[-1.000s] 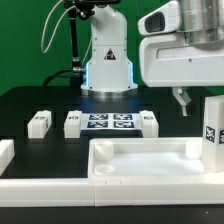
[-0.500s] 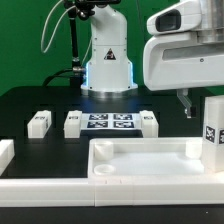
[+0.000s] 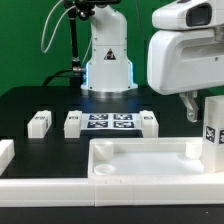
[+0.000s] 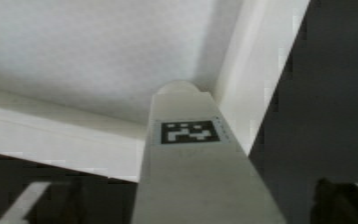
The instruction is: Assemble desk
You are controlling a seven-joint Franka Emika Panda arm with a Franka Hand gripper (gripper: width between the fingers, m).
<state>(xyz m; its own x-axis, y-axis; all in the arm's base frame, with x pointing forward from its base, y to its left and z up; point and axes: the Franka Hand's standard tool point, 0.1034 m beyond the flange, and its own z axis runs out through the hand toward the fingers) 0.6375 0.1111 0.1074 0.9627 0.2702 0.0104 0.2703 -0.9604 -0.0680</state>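
Note:
The white rimmed tabletop (image 3: 140,160) lies at the front; it also shows in the wrist view (image 4: 87,60). One tagged white leg (image 3: 212,125) stands upright at its near corner on the exterior view's right. In the wrist view this leg (image 4: 194,140) runs up the middle over the tabletop's corner. My gripper (image 3: 196,112) hangs at the leg's upper part, one dark finger (image 3: 190,105) just left of it. In the wrist view my gripper (image 4: 197,208) is open, with a dark gap between the leg and each finger. Three more legs (image 3: 39,122) (image 3: 72,122) (image 3: 148,121) lie on the black table.
The marker board (image 3: 110,122) lies between the loose legs, in front of the robot base (image 3: 108,60). A low white bar (image 3: 5,152) stands at the exterior view's left and another (image 3: 50,190) runs along the front.
My hand has turned almost in place at the upright leg. The leg, the tabletop and the loose legs have not moved.

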